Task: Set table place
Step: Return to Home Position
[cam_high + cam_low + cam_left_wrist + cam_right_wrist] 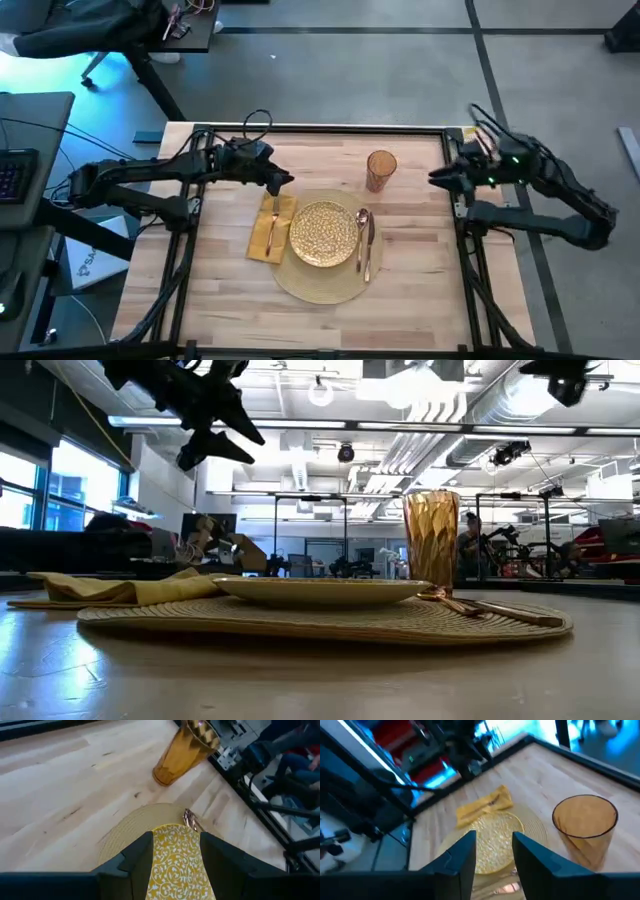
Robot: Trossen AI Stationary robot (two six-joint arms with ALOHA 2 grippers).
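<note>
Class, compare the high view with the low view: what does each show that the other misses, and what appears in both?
Only the high view shows the fork lying on the napkin, and the whole table with its black frame. Only the low view shows the room behind the table, with its ceiling lights. Both show the amber glass, the gold plate on the round placemat, the napkin beside the plate, and the left end effector and right end effector, both raised off the table.
</note>
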